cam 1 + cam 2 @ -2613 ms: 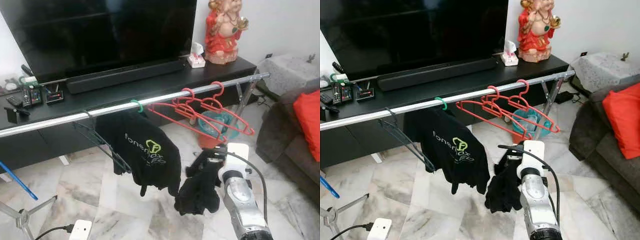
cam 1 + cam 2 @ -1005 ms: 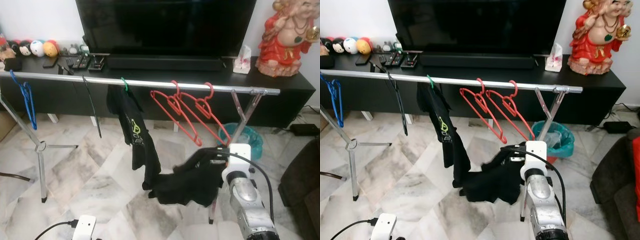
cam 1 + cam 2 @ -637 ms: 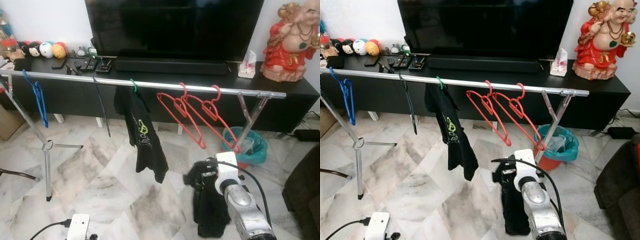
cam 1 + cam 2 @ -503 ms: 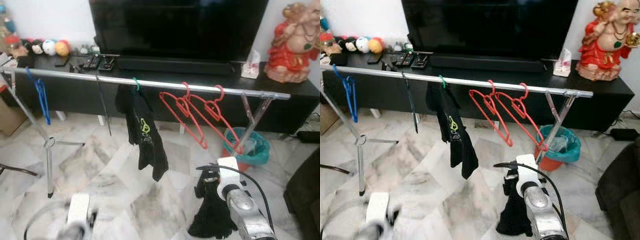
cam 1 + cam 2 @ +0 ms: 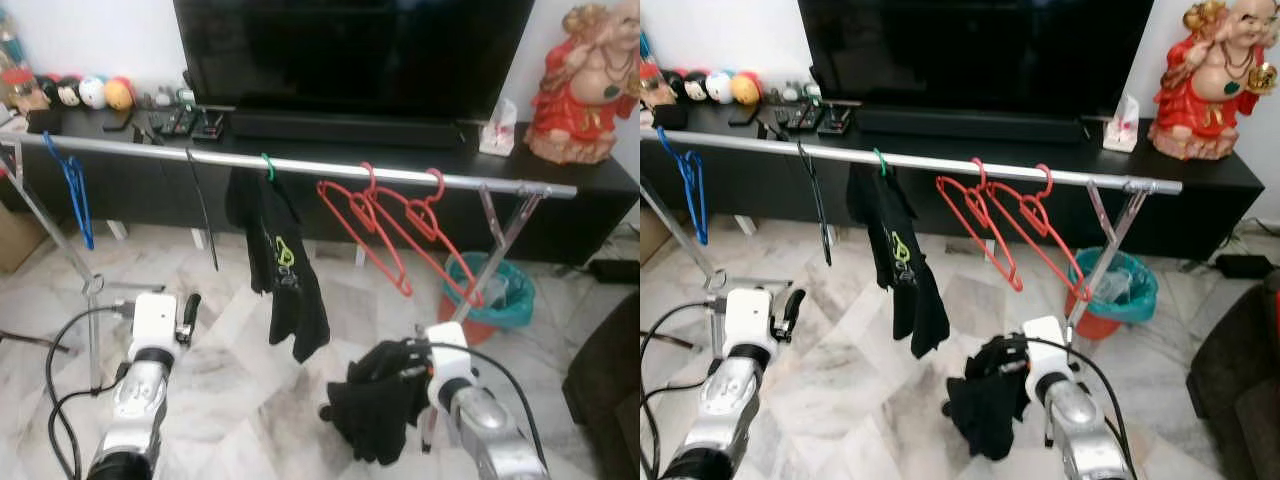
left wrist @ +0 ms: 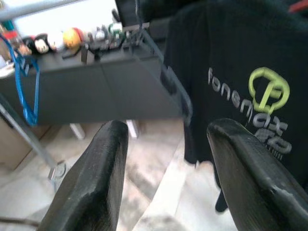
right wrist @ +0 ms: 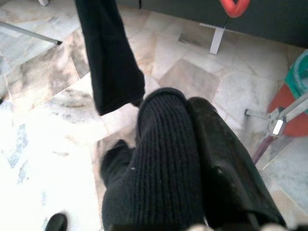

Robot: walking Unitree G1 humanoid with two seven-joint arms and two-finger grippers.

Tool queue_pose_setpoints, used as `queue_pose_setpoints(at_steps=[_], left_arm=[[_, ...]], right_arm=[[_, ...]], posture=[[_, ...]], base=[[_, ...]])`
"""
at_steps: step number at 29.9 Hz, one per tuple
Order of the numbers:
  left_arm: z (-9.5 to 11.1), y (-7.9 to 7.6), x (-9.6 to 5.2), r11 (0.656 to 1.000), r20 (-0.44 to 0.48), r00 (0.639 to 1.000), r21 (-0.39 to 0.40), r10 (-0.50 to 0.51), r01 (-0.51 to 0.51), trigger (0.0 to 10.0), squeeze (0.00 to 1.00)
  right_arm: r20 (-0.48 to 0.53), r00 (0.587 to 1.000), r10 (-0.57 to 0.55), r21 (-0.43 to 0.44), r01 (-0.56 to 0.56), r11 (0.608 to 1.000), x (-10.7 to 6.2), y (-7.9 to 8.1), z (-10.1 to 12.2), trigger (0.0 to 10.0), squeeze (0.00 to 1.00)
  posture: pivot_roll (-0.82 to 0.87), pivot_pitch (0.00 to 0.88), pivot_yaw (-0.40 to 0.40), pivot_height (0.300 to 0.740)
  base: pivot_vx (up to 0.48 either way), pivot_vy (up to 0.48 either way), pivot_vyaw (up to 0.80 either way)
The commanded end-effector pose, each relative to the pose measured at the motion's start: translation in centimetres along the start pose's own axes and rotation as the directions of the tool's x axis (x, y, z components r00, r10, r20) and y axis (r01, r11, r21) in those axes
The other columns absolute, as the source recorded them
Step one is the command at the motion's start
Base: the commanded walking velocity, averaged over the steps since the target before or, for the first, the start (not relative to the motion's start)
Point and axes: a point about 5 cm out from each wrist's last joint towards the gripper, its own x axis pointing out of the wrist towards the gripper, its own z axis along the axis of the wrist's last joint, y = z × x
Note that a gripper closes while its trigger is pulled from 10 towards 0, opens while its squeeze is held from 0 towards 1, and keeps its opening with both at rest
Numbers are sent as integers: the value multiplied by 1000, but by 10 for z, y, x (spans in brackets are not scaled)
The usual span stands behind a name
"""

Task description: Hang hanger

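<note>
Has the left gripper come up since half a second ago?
Yes. The left gripper is now raised in front of the rail, below the blue hanger; before it sat at the bottom edge.

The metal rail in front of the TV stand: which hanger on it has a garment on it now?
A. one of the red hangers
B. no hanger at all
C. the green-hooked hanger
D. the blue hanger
C. On the metal rail, the green-hooked hanger carries a black T-shirt with a green logo, while the blue hanger and the two red hangers hang bare.
</note>
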Motion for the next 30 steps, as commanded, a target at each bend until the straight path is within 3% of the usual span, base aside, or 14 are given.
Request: queue_pose_setpoints(at_steps=[1,2,4,8,14,30], left_arm=[[17,-8,8,1000,69,998,-25,-12,14,10000,0],[17,-8,8,1000,69,998,-25,-12,14,10000,0],[35,-24,21,998,134,990,-33,-50,55,10000,0],[43,-31,24,997,168,984,-31,-65,72,10000,0],[48,-36,24,996,180,981,-32,-80,87,10000,0],[53,-37,21,995,177,981,-41,-85,93,10000,0]], right_arm=[[36,999,28,-15,-28,1000,-2,-1,9,10000,0],[36,999,28,-15,-28,1000,-2,-1,9,10000,0],[43,999,23,-35,-22,999,-2,-1,10,10000,0],[50,998,31,-32,-29,999,-2,0,10,10000,0],[59,996,66,-39,-64,997,-3,3,10,10000,0],[64,995,74,-36,-71,997,-3,1,12,10000,0]], posture=[[14,0,-14,740],[14,0,-14,740],[6,0,-5,740],[9,0,-3,740],[9,0,-2,740],[16,0,-6,740]], base=[[0,0,0],[0,0,0],[0,0,0],[0,0,359],[168,0,800],[284,0,0]])
